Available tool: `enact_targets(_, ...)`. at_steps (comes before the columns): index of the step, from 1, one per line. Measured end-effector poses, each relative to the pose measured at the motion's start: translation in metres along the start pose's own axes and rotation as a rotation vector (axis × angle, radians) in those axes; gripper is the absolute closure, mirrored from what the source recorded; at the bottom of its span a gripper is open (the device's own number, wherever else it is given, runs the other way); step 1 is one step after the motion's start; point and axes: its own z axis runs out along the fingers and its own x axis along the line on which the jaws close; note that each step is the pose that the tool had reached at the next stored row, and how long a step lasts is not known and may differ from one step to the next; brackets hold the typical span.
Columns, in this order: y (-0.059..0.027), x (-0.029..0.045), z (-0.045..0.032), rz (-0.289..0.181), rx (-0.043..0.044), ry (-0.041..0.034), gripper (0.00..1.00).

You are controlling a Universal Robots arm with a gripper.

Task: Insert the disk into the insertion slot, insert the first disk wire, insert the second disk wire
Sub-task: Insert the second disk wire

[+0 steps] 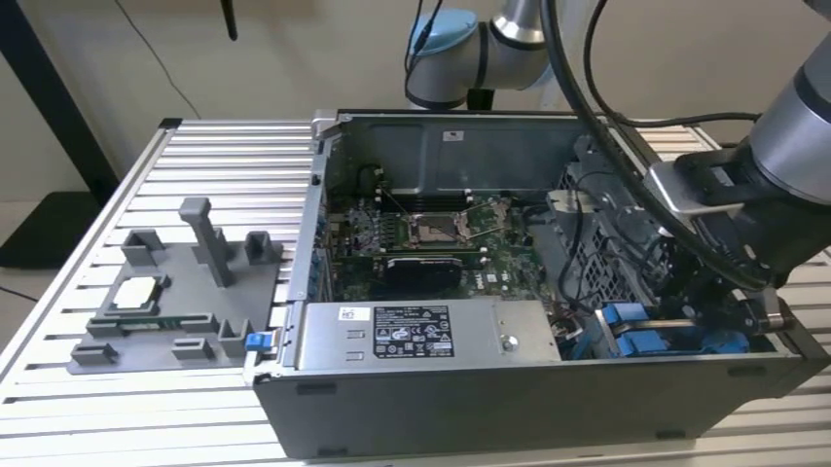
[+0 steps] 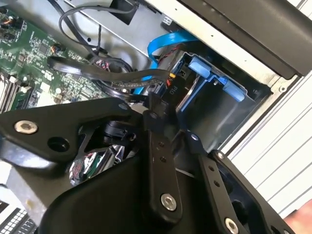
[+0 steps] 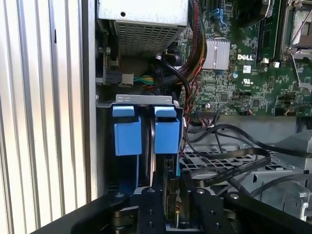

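The disk's blue carrier frame (image 2: 207,73) sits down inside the grey sheet-metal insertion slot (image 2: 229,112), in the case corner nearest the exterior view's right. Its two blue tabs (image 3: 167,134) stand side by side at the slot's mouth. My gripper (image 3: 171,197) hangs right over the disk's end, its black fingers (image 2: 157,141) shut on a black wire connector (image 2: 171,82) with thin coloured leads. The connector is at the disk's edge; I cannot tell whether it is seated. A flat blue cable (image 2: 163,43) loops beside it.
The open computer case (image 1: 520,409) lies on a slatted aluminium table (image 1: 208,165). A grey labelled power-supply box (image 1: 415,333) borders the slot. Black cables (image 3: 229,146) cross a perforated cage beside the gripper. The motherboard (image 1: 429,233) fills the middle. A grey fixture (image 1: 182,292) stands on the exterior view's left.
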Motion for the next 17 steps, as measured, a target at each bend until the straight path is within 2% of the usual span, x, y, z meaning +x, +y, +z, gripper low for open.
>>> enact_targets(3,-0.0003,-0.0007,-0.0045,0.000,0.0000,-0.0009,0.00)
enact_targets(7,-0.0013,-0.0027,-0.0165,0.001,0.0002,-0.0005,0.00)
enact_targets(17,-0.0032,-0.0069,-0.0412,0.002,-0.0017,-0.0004,0.00)
